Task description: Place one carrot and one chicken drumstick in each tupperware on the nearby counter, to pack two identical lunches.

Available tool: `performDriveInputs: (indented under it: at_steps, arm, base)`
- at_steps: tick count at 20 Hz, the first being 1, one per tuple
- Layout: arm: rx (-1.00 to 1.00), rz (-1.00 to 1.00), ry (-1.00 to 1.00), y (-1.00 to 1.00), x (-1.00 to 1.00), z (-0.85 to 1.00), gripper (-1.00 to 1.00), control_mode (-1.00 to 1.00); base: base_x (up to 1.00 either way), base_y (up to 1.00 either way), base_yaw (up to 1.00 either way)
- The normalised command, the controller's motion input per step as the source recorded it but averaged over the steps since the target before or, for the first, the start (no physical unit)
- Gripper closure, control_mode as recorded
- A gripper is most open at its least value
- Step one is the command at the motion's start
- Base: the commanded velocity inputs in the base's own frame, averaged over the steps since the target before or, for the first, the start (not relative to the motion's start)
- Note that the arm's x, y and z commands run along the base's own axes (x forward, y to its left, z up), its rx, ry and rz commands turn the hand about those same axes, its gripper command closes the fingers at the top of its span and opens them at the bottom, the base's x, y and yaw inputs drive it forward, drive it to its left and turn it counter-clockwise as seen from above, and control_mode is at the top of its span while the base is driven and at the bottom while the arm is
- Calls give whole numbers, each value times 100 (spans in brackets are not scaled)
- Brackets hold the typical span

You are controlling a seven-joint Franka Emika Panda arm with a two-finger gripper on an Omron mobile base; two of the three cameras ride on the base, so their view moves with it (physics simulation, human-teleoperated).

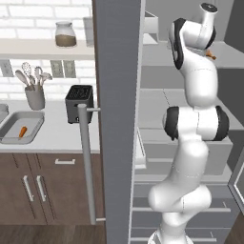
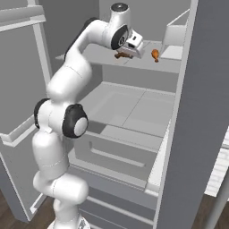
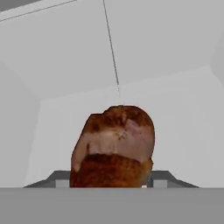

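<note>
Claw (image 2: 126,54) on fridge shelf (image 2: 147,62), half-closed around chicken drumstick (image 3: 114,146).

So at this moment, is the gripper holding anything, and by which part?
A chicken drumstick sits between the jaws of the gripper at the fridge shelf. Whether it is gripped, and by which end, cannot be told.

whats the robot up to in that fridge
The arm is reaching onto an upper fridge shelf, with its gripper at a chicken drumstick that sits between the fingers. A second drumstick lies further along the same shelf. Over on the counter, one tray already holds a carrot.
</note>
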Motion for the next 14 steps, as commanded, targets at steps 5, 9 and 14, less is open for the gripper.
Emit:
performDriveInputs:
  at_steps: [5, 9, 14]
  arm:
    - [-8, 11, -13, -36, -41, -65, 100, -100]
    - [3, 0, -38, -1, -100, 36, 100, -100]
    - [2, 0, -59, -18, -100, 1, 100, -100]
  base:
    - [0, 0, 0]
    - [0, 0, 0]
    - [0, 0, 0]
